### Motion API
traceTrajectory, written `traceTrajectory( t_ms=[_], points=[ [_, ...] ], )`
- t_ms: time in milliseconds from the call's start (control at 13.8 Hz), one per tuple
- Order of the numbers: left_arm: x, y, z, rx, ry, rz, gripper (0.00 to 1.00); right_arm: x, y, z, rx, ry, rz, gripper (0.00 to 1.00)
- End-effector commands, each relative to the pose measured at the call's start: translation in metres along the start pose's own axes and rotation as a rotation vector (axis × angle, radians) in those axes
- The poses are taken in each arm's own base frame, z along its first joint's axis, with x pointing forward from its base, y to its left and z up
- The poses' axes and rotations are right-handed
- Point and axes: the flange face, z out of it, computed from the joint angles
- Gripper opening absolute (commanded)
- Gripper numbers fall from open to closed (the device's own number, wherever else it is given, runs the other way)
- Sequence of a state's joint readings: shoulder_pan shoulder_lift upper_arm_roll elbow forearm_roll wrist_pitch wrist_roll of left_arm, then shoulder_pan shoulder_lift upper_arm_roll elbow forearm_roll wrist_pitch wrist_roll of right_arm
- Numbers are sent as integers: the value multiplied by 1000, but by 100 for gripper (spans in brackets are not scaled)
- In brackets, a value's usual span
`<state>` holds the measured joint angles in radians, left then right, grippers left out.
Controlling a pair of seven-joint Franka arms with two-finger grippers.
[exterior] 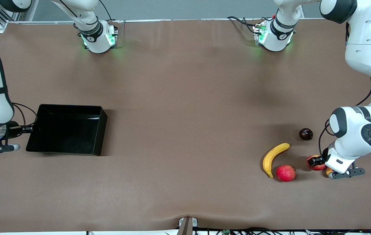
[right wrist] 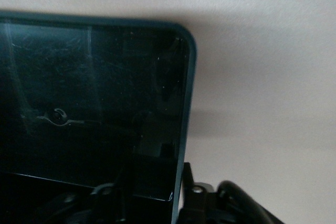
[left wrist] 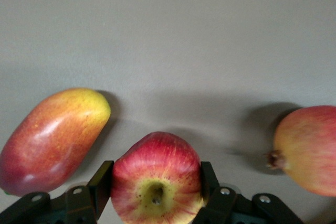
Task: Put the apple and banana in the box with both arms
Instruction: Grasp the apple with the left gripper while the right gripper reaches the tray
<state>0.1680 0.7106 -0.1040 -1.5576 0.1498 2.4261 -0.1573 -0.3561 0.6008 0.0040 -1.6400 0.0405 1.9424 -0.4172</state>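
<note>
Left gripper (left wrist: 157,195): down at the table on the left arm's end, both fingers (left wrist: 100,184) pressed to the sides of the apple, clamped on it.
Apple (left wrist: 156,179): small, round, red with fine yellow streaks, a yellow patch ringing the dimpled stem pit; sits between the jaws, at about 3 o'clock from the pinkish-red fruit in the front view.
Mango (left wrist: 52,140): oblong, red fading to yellow at one end, lying just beside the apple, mostly hidden under the wrist in the front view.
Banana (exterior: 274,158): single, curved, plain yellow, on the table, its lower tip touching or just beside the pinkish-red fruit.
Pinkish-red fruit (exterior: 285,173): round, even colour, nearer the front camera than the banana.
Dark fruit (exterior: 306,134): small, glossy, near-black, at 1 o'clock from the banana.
Box (exterior: 46,143): glossy black, shallow, low-walled, nothing inside, at the right arm's end, well apart from the fruits.
Right gripper (exterior: 25,129): at the box's wall, at the end away from the fruits; its finger state I cannot tell.
</note>
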Motion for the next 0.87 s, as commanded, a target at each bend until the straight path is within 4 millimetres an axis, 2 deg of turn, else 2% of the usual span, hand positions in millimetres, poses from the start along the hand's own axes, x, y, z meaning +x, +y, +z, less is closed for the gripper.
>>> traceTrajectory(
  t_ms=[0, 290, 435, 653, 798],
  points=[
    [-1, 19, -51, 10, -25, 40, 0, -4, -1, 5, 23, -2, -6, 0],
    [-14, 43, -125, 18, -79, 88, 0, -1, -9, -13, 30, -16, -15, 0],
    [-23, 61, -154, 17, -109, 112, 0, 3, -18, -41, 41, -29, -32, 0],
    [-36, 84, -190, 16, -138, 119, 0, 10, -77, -102, 119, -87, -63, 0],
    [-45, 93, -207, 22, -160, 90, 0, 15, -119, -111, 170, -86, -54, 0]
  ],
)
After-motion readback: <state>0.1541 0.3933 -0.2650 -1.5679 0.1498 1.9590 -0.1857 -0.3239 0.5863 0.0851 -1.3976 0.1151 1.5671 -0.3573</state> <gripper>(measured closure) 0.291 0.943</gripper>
